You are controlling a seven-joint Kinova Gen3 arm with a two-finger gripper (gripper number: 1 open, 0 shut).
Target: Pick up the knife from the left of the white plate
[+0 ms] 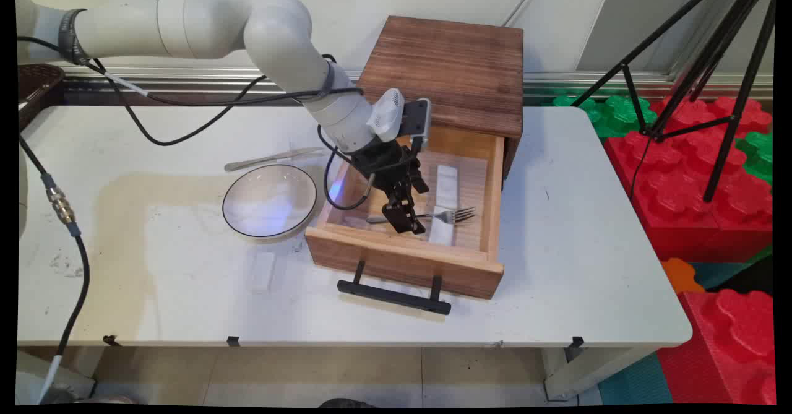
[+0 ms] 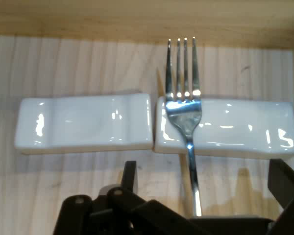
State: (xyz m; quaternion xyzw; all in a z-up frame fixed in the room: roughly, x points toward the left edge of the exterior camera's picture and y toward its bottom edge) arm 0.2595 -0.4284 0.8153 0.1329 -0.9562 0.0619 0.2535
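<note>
White table (image 1: pixel 557 228), open drawer (image 1: pixel 402 262): fingers (image 2: pixel 129 177) spread wide, straddling fork (image 2: pixel 184 112) handle, handle end hidden.

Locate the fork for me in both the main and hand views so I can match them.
Main view: fork lies in the open drawer, near its front, just right of the gripper.
Hand view: fork centre-right, tines up, resting across the right-hand white rest.
Shared landmark: that white rest.

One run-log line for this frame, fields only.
gripper: open, in open drawer over fork handle | fork: head on right white rest | bowl, knife: on table left
</note>
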